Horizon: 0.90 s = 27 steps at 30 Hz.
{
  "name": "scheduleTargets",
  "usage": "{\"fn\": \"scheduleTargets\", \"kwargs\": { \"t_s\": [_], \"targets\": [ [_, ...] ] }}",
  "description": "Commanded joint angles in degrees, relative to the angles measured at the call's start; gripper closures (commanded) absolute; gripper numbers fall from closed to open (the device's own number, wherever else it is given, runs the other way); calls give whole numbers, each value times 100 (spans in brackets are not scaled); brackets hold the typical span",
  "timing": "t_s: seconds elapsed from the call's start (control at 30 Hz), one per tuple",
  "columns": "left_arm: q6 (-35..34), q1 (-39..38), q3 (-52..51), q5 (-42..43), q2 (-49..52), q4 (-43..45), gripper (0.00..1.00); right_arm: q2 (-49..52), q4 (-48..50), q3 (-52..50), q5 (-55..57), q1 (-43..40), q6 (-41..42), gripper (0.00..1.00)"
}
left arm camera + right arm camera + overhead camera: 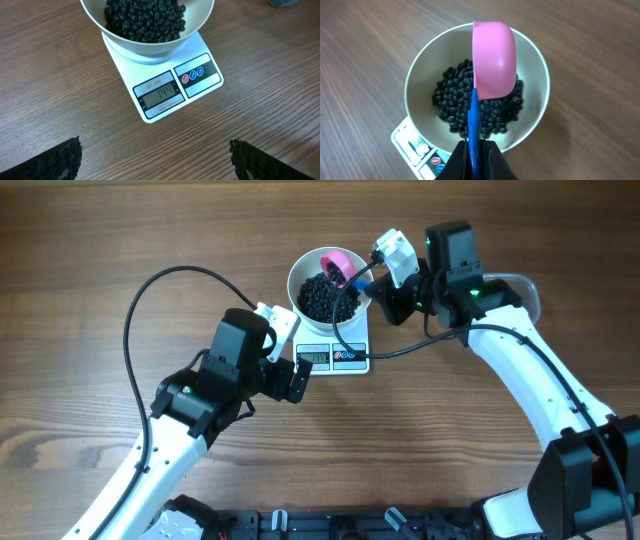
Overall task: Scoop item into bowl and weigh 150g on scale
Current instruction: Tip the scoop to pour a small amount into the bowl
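Right gripper (474, 150) is clamped tight on the blue handle (474, 115) of the pink plastic scoop (493, 60), tipped over the deep white bowl (420, 85) so shiny black beans (452, 100) drop in. Bowl sits on the small white digital scale (165, 70), showing 144. Left gripper (155, 160) hangs wide open, empty, nearer, likely watching the display (161, 93).

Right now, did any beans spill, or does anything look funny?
Nothing stands out. The beans all sit inside the bowl, upright on the scale; none lie on the table. The right claw holds a pink scoop above.
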Motion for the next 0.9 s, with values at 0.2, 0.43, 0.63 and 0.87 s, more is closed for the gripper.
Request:
{"fn": "scheduleTargets", "kwargs": {
  "t_s": [0.2, 0.43, 0.63, 0.87],
  "targets": [
    [111, 4, 7, 85, -57, 17, 0, -44, 227, 33, 153, 9, -595, 96],
    [111, 4, 7, 87, -57, 15, 0, -87, 376, 33, -195, 11, -557, 96],
    [111, 4, 7, 87, -57, 17, 0, -87, 367, 33, -175, 11, -566, 96],
    [111, 4, 7, 87, -57, 17, 0, -87, 378, 33, -433, 9, -140, 96]
  ]
}}
